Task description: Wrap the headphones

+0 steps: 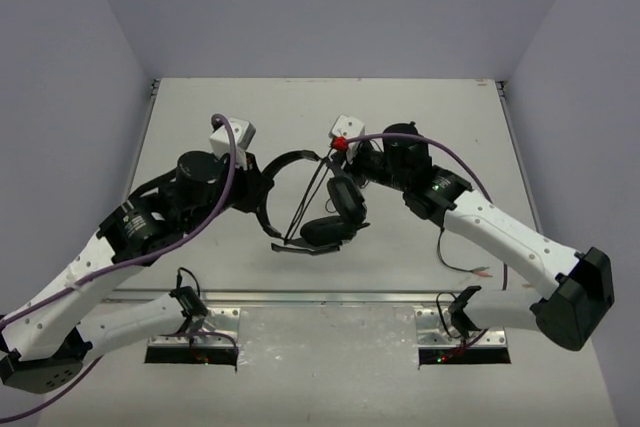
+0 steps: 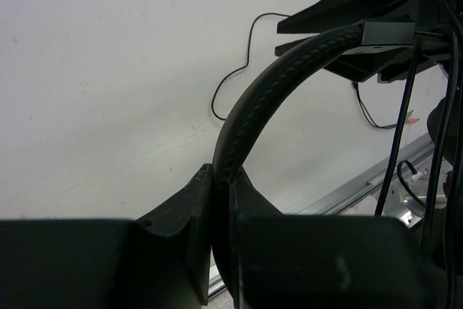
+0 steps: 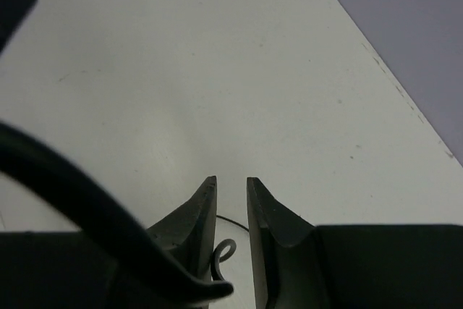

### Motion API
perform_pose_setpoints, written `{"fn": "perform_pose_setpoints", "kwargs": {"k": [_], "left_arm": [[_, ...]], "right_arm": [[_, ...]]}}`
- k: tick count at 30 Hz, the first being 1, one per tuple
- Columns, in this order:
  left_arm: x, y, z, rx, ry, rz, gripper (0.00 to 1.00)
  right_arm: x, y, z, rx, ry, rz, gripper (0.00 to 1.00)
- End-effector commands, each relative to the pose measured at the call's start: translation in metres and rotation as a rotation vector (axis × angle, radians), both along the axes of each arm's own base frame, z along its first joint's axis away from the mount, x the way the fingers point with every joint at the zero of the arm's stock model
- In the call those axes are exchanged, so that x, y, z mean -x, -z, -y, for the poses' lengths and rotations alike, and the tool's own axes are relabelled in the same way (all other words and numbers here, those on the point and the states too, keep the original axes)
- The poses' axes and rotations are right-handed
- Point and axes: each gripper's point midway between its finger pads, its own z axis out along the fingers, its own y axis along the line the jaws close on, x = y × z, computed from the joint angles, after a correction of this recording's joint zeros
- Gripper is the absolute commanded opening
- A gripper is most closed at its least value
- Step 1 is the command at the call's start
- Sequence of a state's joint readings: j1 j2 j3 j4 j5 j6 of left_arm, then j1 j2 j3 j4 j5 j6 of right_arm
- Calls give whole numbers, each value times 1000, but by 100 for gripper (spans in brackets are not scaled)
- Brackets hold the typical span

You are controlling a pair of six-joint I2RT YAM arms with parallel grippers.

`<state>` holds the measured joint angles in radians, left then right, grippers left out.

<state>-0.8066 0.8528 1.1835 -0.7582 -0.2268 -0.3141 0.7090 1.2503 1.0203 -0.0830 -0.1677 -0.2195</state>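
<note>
**Item:** headphones (image 1: 335, 212), black, over-ear, with thin cable (image 1: 305, 202).

**Location:** held up off the tabletop (image 1: 420, 107), between the two arms. The earcups (image 1: 345, 197) hang toward the near side.

**Left gripper** (image 2: 221, 182): pressed together on the headband (image 2: 268, 85), pinching it edge-on near the middle of the arc.

**Right gripper** (image 3: 231, 193): fingers slightly spread with a narrow gap and nothing between them. A small curl of cable lies just beside one finger. From above it sits at one end of the headband, by the upper earcup.

**Cable:** strands run from the top of the headband down toward the lower earcup. A loose length trails on the tabletop.

**Step in hand (judged):** winding partly done, with the right gripper between grasps on the cable.

**Next move calls for:**
- closing the right gripper on the loose cable near that curl
- carrying it round the headphones again while the left gripper holds firm
- keeping enough tension that the laid turns do not slip off
</note>
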Motion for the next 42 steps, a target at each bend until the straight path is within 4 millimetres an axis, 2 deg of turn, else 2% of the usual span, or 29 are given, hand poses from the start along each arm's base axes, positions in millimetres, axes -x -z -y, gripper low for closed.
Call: {"fn": "perform_pose_setpoints", "kwargs": {"k": [1, 4, 7, 8, 9, 11, 12, 14, 15, 16, 18, 19, 21, 22, 24, 27, 29, 30, 31, 32, 33, 34, 35, 37, 39, 41, 42], "left_arm": [[0, -35, 4, 83, 9, 64, 0], [1, -53, 5, 109, 11, 73, 0], [0, -73, 3, 138, -15, 83, 1], [-2, -76, -3, 135, -48, 84, 0], [-2, -92, -7, 162, -74, 102, 0], [-9, -102, -19, 167, -159, 105, 0], [-8, -122, -27, 203, -194, 131, 0], [-13, -135, -41, 228, -285, 147, 0], [-13, -142, -45, 248, -310, 158, 0], [-13, -151, -49, 271, -330, 173, 0], [-16, -159, -58, 292, -384, 188, 0], [-18, -164, -61, 312, -412, 191, 0], [-20, -168, -63, 331, -441, 189, 0], [-22, -171, -68, 344, -482, 193, 0], [-28, -169, -75, 354, -559, 186, 0], [-37, -166, -99, 354, -740, 210, 0], [-47, -166, -104, 314, -823, 232, 0], [-52, -167, -104, 301, -846, 233, 0], [-64, -157, -97, 235, -868, 215, 1], [-68, -168, -106, 256, -910, 222, 0], [-75, -166, -108, 258, -945, 213, 0], [-86, -158, -106, 233, -961, 189, 0], [-97, -156, -122, 237, -1016, 187, 1], [-115, -149, -126, 228, -1039, 180, 0], [-125, -141, -134, 210, -1089, 176, 0], [-135, -131, -137, 169, -1132, 177, 0], [-137, -126, -139, 156, -1149, 178, 0]], "right_arm": [[15, -39, -29, -207, -130, 32, 25], [22, -33, -44, -306, -186, -17, 29], [17, -22, -55, -393, -178, -64, 30], [13, -17, -57, -406, -167, -78, 29], [9, -5, -62, -407, -161, -107, 28], [8, 1, -70, -443, -173, -144, 26], [6, 14, -76, -439, -174, -180, 26], [9, 18, -86, -464, -201, -212, 30], [9, 28, -91, -466, -198, -241, 35], [9, 25, -96, -488, -210, -235, 38], [9, 18, -104, -539, -230, -258, 35], [7, 25, -110, -541, -235, -286, 26], [10, 17, -126, -564, -278, -315, 18], [10, 26, -134, -551, -283, -336, 14], [17, 28, -148, -534, -300, -337, 10], [26, 47, -156, -511, -288, -354, 7], [33, 58, -155, -495, -276, -372, 2], [42, 72, -152, -476, -262, -387, 1], [47, 76, -150, -471, -257, -390, 1], [54, 74, -148, -476, -262, -382, 1], [68, 84, -144, -467, -266, -392, 1], [72, 85, -141, -472, -255, -390, 1], [83, 86, -136, -477, -259, -405, 1], [101, 83, -137, -478, -274, -410, 1], [123, 81, -139, -443, -300, -396, 1], [130, 77, -138, -416, -286, -370, 2], [140, 71, -138, -392, -302, -359, 2]]}}
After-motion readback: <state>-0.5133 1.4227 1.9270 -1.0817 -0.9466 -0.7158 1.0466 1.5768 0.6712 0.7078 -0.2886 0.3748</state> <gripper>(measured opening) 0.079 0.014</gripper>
